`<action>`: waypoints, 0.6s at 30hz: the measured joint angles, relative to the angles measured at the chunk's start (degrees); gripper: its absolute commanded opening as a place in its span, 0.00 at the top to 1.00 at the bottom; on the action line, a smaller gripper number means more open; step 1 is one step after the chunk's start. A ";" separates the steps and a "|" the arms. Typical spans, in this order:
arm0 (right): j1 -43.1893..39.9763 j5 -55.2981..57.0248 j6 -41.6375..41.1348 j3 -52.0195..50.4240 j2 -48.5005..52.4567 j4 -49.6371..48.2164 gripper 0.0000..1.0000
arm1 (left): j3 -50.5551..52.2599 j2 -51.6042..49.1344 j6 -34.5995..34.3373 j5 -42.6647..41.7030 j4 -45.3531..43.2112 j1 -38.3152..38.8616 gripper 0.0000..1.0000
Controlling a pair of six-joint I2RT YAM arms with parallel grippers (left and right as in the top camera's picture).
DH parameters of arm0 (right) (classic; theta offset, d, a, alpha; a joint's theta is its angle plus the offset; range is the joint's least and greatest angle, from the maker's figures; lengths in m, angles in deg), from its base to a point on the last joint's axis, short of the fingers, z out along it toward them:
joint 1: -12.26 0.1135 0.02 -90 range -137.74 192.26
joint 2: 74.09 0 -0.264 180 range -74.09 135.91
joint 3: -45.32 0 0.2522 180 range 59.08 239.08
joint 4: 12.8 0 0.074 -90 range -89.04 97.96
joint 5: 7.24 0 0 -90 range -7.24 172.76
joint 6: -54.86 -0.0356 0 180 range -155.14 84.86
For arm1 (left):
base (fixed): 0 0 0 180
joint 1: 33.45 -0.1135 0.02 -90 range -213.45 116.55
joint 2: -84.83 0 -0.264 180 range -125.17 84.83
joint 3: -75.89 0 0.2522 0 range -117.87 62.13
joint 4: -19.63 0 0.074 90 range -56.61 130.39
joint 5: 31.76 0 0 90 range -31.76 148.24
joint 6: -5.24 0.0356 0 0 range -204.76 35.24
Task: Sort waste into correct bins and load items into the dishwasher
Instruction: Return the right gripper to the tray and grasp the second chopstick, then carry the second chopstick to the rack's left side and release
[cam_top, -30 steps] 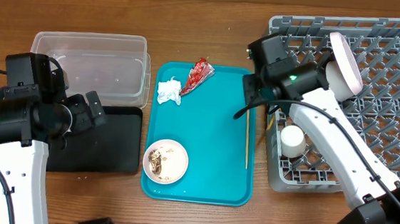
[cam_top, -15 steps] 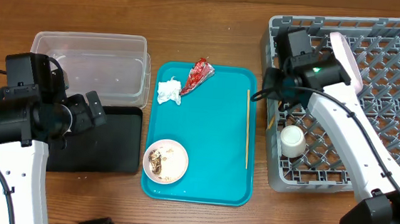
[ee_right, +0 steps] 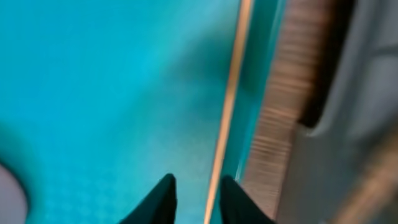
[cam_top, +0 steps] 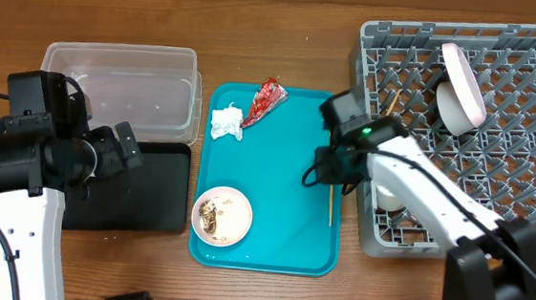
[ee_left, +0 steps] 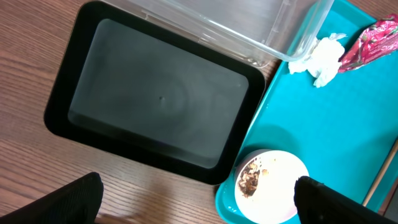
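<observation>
One wooden chopstick (cam_top: 331, 195) lies along the right edge of the turquoise tray (cam_top: 284, 185). My right gripper (cam_top: 327, 172) hovers low over it, slightly open. In the right wrist view the chopstick (ee_right: 229, 112) runs between the fingertips of my right gripper (ee_right: 197, 180). The other chopstick (cam_top: 387, 103) leans in the grey dish rack (cam_top: 522, 204), near the white plate (cam_top: 463, 86) and the half-hidden cup (cam_top: 389, 196). The white bowl (cam_top: 223, 214) holds food bits. The tissue (cam_top: 226, 123) and red wrapper (cam_top: 265, 100) lie on the tray. My left gripper (cam_top: 122, 148) is wide open and empty above the black tray (cam_top: 140, 197).
The clear tub (cam_top: 124, 86) stands behind the black tray (ee_left: 161, 99) at the left. In the left wrist view the bowl (ee_left: 267, 186), tissue (ee_left: 322, 57) and wrapper (ee_left: 373, 43) show. Bare wooden table lies in front of and behind the trays.
My right gripper has left the rack's left side and swung down-left onto the tray, over the remaining chopstick. One chopstick now rests in the rack. The left arm has not moved.
</observation>
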 measured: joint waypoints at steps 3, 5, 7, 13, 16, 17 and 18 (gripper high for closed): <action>1.51 0.42 1.40 -2.08 1.92 -2.71 0.64 | 0.00 0.00 0.00 0.00 0.02 0.00 0.00; 2.12 1.25 1.81 -2.60 3.06 -3.98 0.63 | 0.00 0.00 0.00 0.00 0.00 0.00 0.00; 2.25 3.17 1.42 -2.95 4.24 -5.25 0.62 | 0.00 0.00 0.00 0.00 0.02 0.00 0.00; 2.12 5.84 1.01 -3.28 5.92 -7.17 0.64 | 0.00 0.00 0.00 0.00 0.02 0.00 0.00; 2.12 5.86 0.90 -3.28 6.88 -7.74 0.73 | 0.00 0.00 0.00 0.00 0.00 0.00 0.00; 2.12 5.60 0.81 -3.28 7.37 -7.93 0.77 | 0.00 0.00 -0.02 0.00 0.00 0.00 0.00; 2.12 5.25 0.76 -3.28 7.76 -7.96 0.80 | 0.00 0.00 0.00 0.00 0.00 0.00 0.00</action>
